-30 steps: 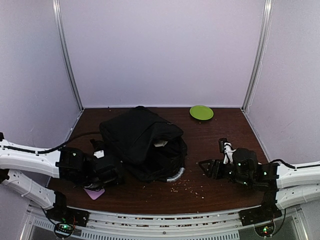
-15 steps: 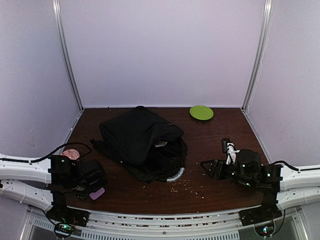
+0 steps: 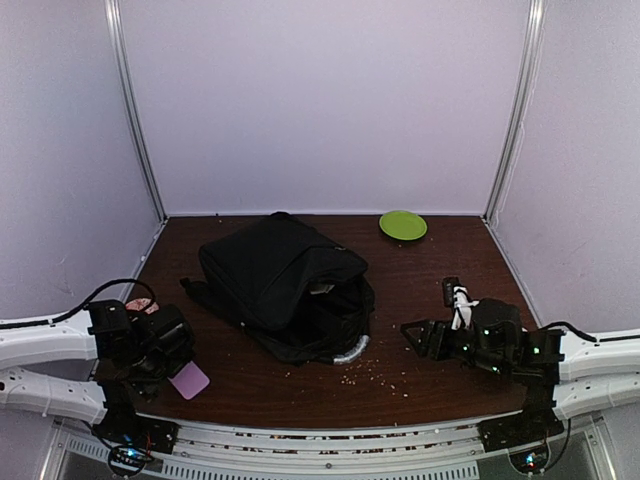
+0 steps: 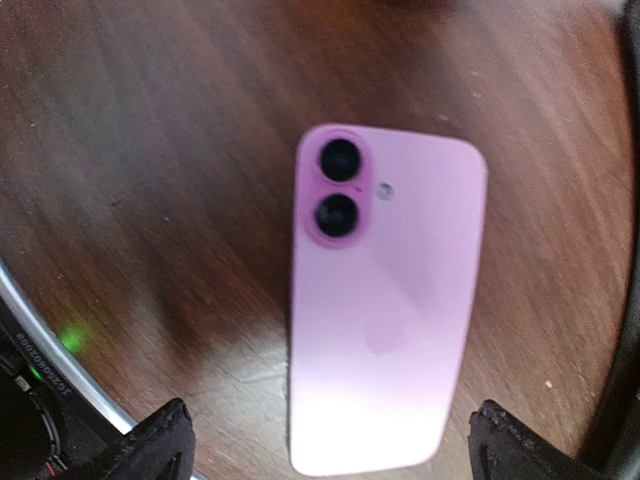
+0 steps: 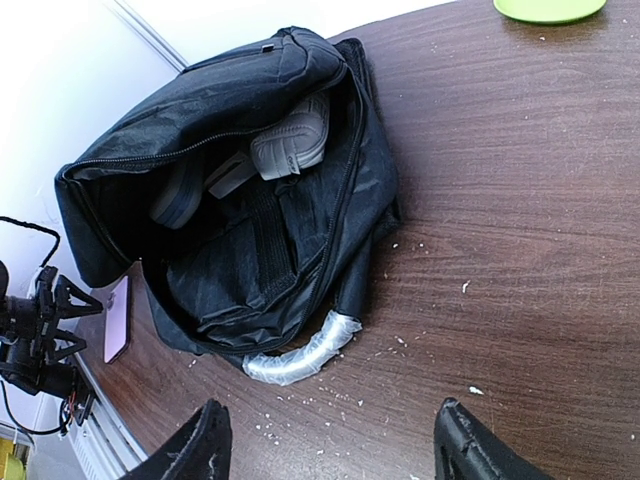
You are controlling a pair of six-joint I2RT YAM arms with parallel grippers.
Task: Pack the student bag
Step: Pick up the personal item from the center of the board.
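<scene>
Soft, even light is falling from above, and the pale walls are glowing lilac in the top view, while the student bag is reading as a near-featureless black mass. Below my left hand the pink phone is looking blurred, its near end washing out in glare. In my right wrist view the upper left corner is blowing out white, and the counter is showing a dull sheen.

top: high, near edge, whole table | left wrist: close over phone | right wrist: oblique, student bag and phone
</scene>
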